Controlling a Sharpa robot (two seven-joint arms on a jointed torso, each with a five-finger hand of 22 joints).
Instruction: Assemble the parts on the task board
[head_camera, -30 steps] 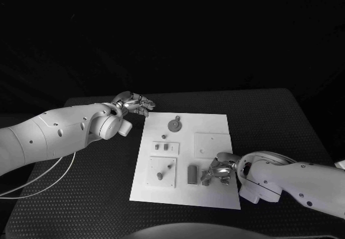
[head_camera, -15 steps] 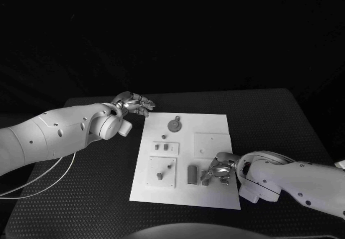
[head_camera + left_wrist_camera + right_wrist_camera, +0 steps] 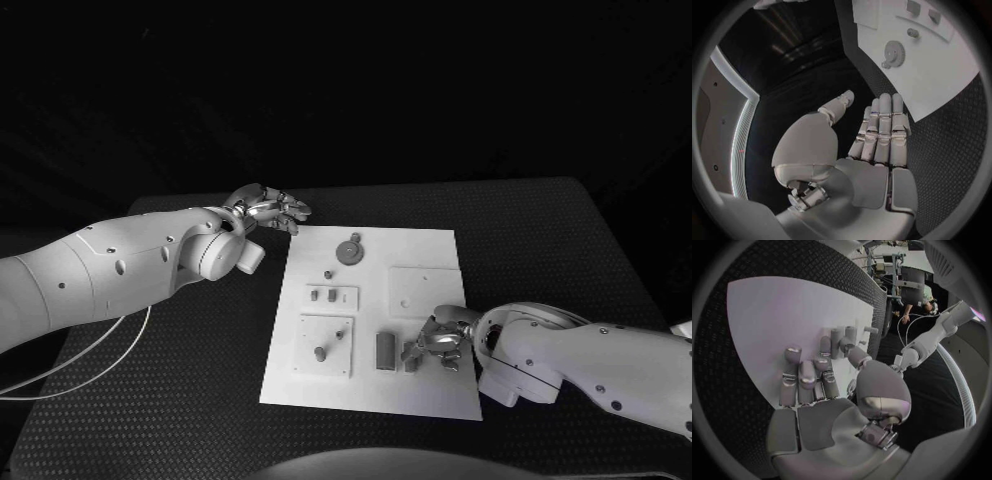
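The white task board lies in the middle of the table. A grey gear part sits near its far end, with small pegs below it. An oblong grey part stands near the board's near edge. My right hand hovers over the board right beside it. Its fingertips and thumb are above small grey parts, and the grip itself is hidden. My left hand hovers off the board's far left corner, fingers straight and close together, holding nothing.
A square plate with an upright peg sits on the board's near left part, and a flat white square on its right. Black textured table surrounds the board. A thin cable loops under my left arm.
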